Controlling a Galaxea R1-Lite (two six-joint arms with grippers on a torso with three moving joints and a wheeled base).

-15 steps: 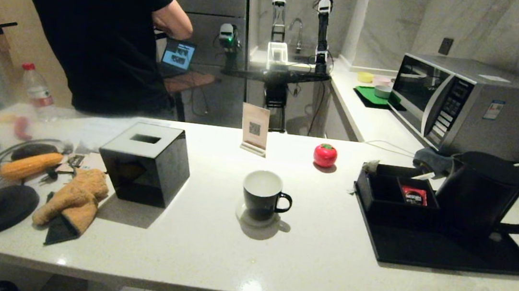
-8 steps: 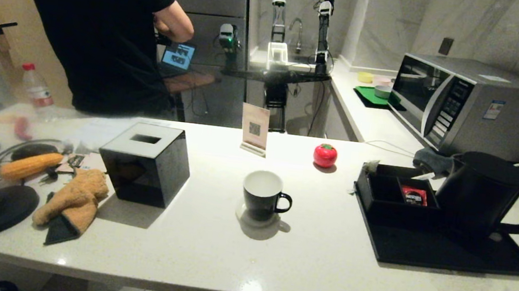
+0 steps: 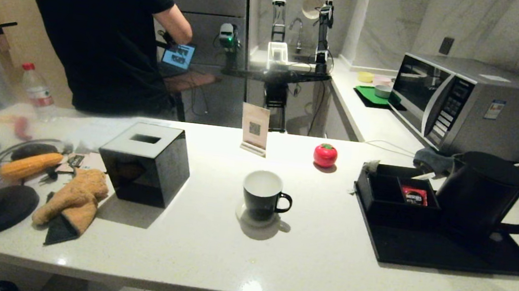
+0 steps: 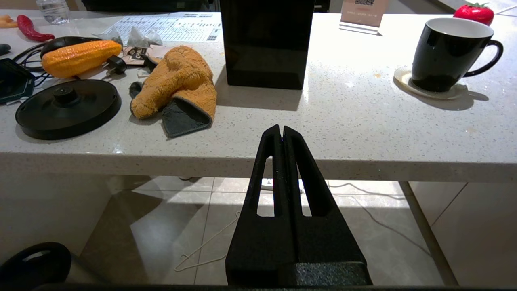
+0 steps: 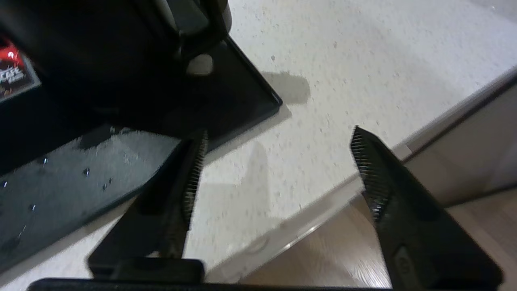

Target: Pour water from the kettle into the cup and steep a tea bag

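cup [image 3: 262, 196] and kettle [image 3: 490, 196] are found unmoved since earlier. only wrist views show the tools: left tool [image 4: 281, 133] closed below the tabletop [image 4: 363, 133] edge, right tool [image 5: 278, 173] spread beside the tray [image 5: 226, 101].

head high overview; wrists low, counter-edge close-ups.

Only the background has changed. The person in the black short-sleeved T-shirt [image 3: 98, 27] behind the white counter has shifted a little towards the right of the head view, and the bare forearm [image 3: 178, 23] now hangs lower, nearer the small open laptop [image 3: 178, 55]. Further back, by the sink, the thin dark upright robot arm [image 3: 323, 27] has its top lower than before, and a pale round disc [image 3: 312, 5] (perhaps a plate, too small to tell) has appeared just beside it.
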